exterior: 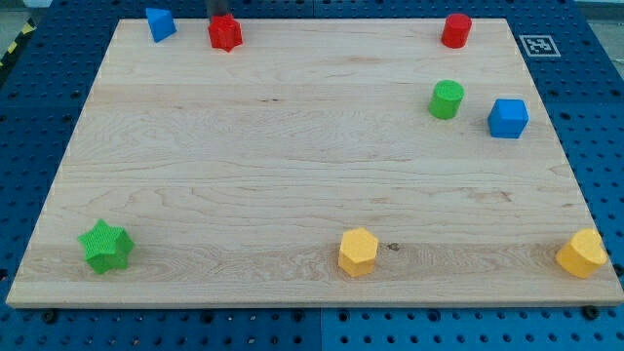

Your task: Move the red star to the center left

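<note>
— Where's the red star [224, 33] sitting right now?

— Up at the far edge of the table [292, 166], towards the far left corner, just beside a blue block [160, 23] that looks wedge-shaped. The rod comes down right behind the star; my tip [220, 17] sits at the star's far side, touching it or very nearly, hard to say which.

— And the claw, wide or narrow?

— There's no claw on this arm that I can see, only the dark rod, so I can't tell you any state for one.

— What could go wrong from here?

— The star has points. If the tip presses off-centre on one of them, I'd expect the star to spin and slip off sideways rather than travel. It's also close to the far edge; a push with any sideways drift along that edge might nudge it into the blue block or off the table.

— Anything in the path to the middle of the left edge?

— Nothing, I'd say. The green star [106, 246] is down in the near left corner, well apart. The red cylinder [455, 30], green cylinder [447, 99], blue cube [508, 118] and both yellow blocks [358, 252] [583, 253] are far from the route.
</note>
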`<state>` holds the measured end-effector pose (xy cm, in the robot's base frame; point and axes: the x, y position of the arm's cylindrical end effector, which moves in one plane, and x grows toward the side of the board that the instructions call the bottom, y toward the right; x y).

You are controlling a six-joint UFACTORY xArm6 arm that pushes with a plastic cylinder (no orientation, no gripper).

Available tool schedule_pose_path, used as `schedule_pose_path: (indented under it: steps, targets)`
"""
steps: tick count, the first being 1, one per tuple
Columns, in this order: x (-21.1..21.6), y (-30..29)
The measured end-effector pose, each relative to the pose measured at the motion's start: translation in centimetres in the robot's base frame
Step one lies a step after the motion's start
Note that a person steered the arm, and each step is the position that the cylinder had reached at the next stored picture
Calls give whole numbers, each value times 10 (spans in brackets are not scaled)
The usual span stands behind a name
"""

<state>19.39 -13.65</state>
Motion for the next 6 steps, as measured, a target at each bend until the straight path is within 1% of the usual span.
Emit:
schedule_pose_path:
  steps: [1,2,5,6]
  targets:
    - [2,35]
    - [15,54]
    - [20,9]
    - [26,5]
